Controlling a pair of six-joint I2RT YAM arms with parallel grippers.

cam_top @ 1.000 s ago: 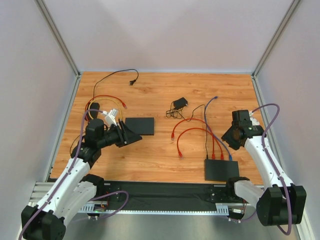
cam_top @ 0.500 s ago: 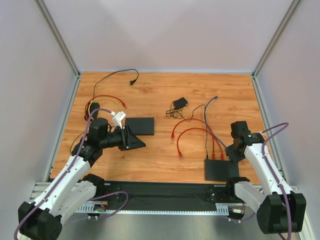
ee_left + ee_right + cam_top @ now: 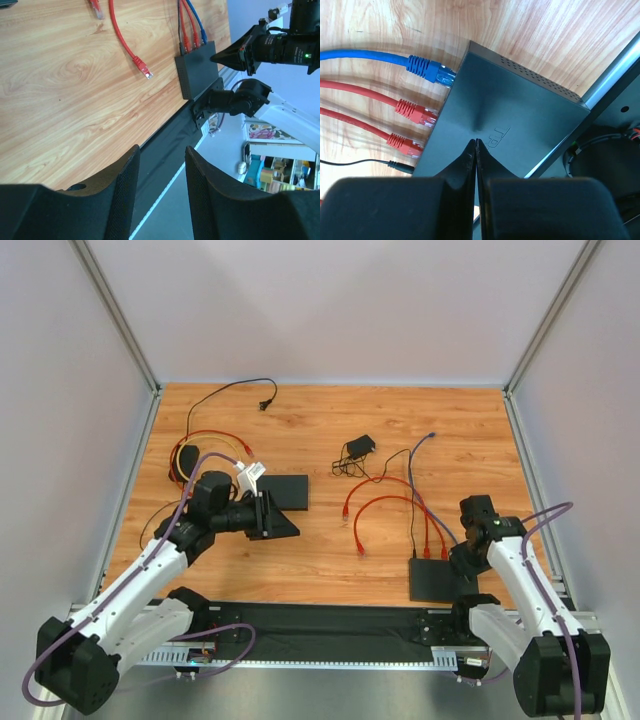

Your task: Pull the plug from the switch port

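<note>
Blue plug (image 3: 433, 70) seated, dark grey switch (image 3: 520, 117)

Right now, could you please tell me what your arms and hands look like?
Both the left arm and right arm have white links and black joints, each with a purple cable looped alongside. The left hand and right hand are black, with tapered fingers; the left hand's pads are finely textured.

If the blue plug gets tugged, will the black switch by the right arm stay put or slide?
Probably slide: the switch looks a thin, light box lying loose on the smooth table, with nothing visibly fixing it. The blue cable curves loosely, so it should be floppy and follow the plug.
</note>
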